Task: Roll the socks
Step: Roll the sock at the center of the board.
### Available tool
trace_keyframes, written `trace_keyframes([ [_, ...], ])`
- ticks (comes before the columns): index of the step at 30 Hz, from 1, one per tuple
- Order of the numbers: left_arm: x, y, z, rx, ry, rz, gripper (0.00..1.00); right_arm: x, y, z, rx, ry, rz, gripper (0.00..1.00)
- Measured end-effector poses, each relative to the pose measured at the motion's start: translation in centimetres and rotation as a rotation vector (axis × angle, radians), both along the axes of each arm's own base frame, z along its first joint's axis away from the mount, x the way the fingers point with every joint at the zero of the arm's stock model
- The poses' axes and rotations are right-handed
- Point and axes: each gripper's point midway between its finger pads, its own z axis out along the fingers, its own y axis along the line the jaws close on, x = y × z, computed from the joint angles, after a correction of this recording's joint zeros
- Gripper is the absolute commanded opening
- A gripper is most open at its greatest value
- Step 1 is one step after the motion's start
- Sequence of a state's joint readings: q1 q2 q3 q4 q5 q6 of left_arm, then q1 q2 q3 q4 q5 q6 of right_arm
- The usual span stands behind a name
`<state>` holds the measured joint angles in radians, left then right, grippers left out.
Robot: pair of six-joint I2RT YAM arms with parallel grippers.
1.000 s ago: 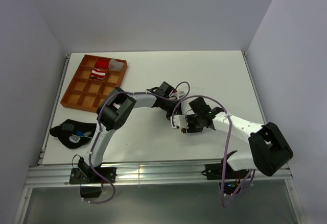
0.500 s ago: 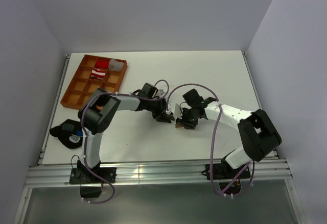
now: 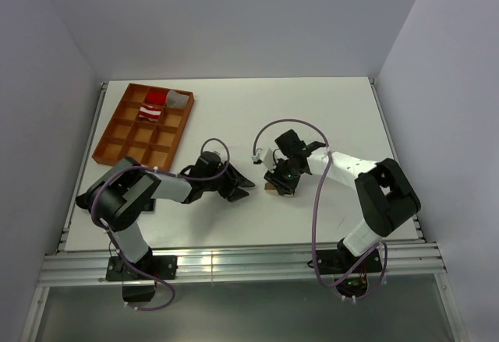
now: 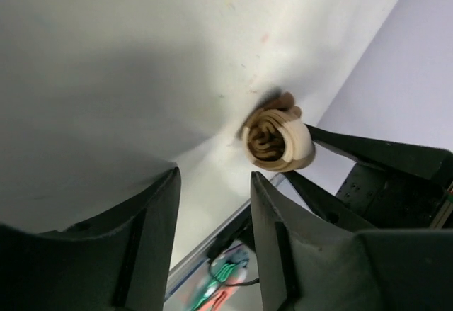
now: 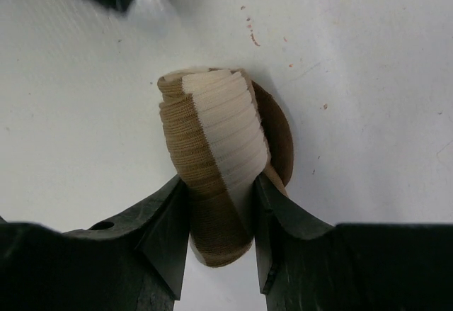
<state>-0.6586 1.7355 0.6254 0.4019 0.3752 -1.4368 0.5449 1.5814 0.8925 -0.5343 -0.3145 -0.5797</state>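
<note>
The brown-and-tan sock (image 5: 216, 148) is a tight roll lying on its side on the white table, and my right gripper (image 5: 219, 187) is shut on its lower half. From above, that roll (image 3: 270, 189) peeks out under the right gripper (image 3: 278, 181) at mid-table. My left gripper (image 3: 241, 189) sits just left of it, open and empty. In the left wrist view the roll's spiral end (image 4: 274, 139) lies beyond the open left gripper (image 4: 212, 180), apart from it. The red-and-white sock (image 3: 152, 111) lies in the orange tray.
The orange compartment tray (image 3: 125, 138) stands at the far left, with a grey piece (image 3: 179, 100) beside the red sock. A black lump (image 3: 100, 200) lies at the near left edge, partly behind the left arm. Both arms' cables loop over mid-table.
My left gripper has opened and pulled back to the left. The right gripper has stayed shut on the roll and shifted slightly left.
</note>
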Motion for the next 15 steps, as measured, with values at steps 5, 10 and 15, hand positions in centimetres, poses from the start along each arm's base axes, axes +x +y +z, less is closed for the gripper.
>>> trace_keyframes([
  [5, -1.0, -3.6, 1.1, -0.062, -0.013, 0.073, 0.55, 0.1, 0.3, 0.0, 0.003, 0.021, -0.034, 0.12],
  [10, -1.4, -5.4, 0.6, -0.093, 0.024, 0.165, 0.56, 0.1, 0.4, 0.1, 0.010, 0.028, -0.050, 0.10],
  [15, -1.5, -6.4, 0.7, -0.117, 0.033, 0.249, 0.57, 0.1, 0.4, 0.1, 0.019, 0.029, -0.062, 0.09],
])
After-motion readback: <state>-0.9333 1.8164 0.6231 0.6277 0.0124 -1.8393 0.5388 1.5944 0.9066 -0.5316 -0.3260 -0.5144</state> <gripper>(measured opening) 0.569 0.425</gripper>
